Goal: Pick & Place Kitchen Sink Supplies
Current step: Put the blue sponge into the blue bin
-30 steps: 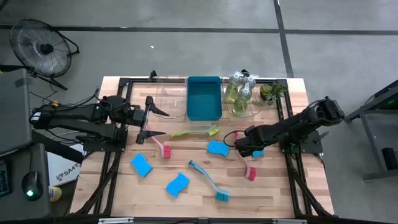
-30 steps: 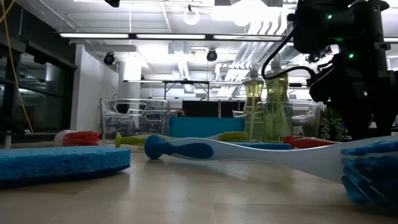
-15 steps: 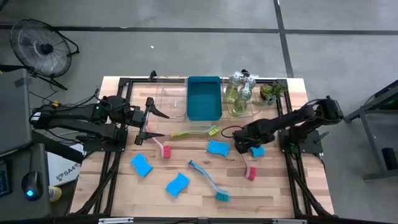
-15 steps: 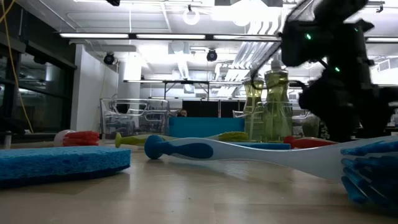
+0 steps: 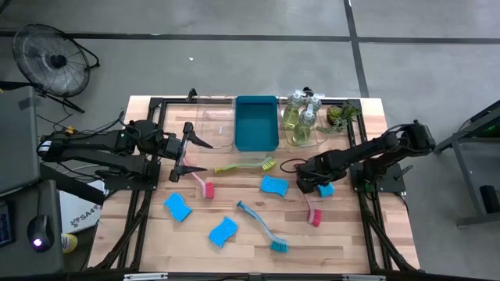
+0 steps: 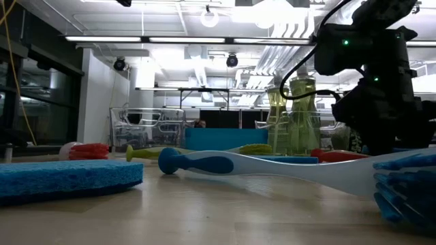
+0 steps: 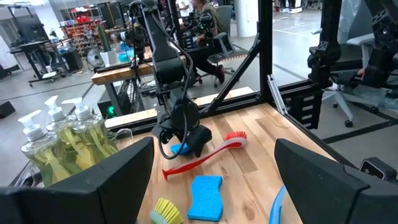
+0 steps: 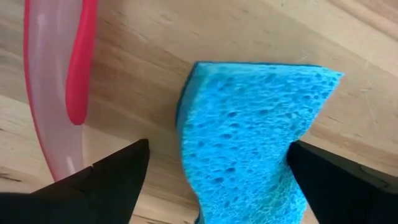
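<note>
My right gripper (image 8: 217, 180) points down, open, over a bright blue sponge (image 8: 249, 137) near the table's right side (image 5: 326, 189). One finger stands on each side of the sponge, which lies flat on the wood. A red dish brush (image 5: 312, 209) lies just beside it, its handle (image 8: 59, 81) in the right wrist view. My left gripper (image 7: 214, 186) waits open and level above the table's left side (image 5: 187, 152). Other sponges (image 5: 273, 186) (image 5: 177, 207) (image 5: 223, 231) and brushes, pink (image 5: 200, 183), yellow-green (image 5: 246, 165) and teal (image 5: 262, 226), lie across the middle.
At the far edge stand a blue bin (image 5: 256, 122), a clear tray (image 5: 215, 125) and another clear tray holding pump bottles of yellowish liquid (image 5: 301, 117). A small green plant (image 5: 341, 115) sits at the far right corner. A black cable (image 5: 291, 165) loops near the right gripper.
My right gripper has come down toward the blue sponge and tipped more steeply downward, its fingers still apart. The sponge and the brushes lie where they were.
</note>
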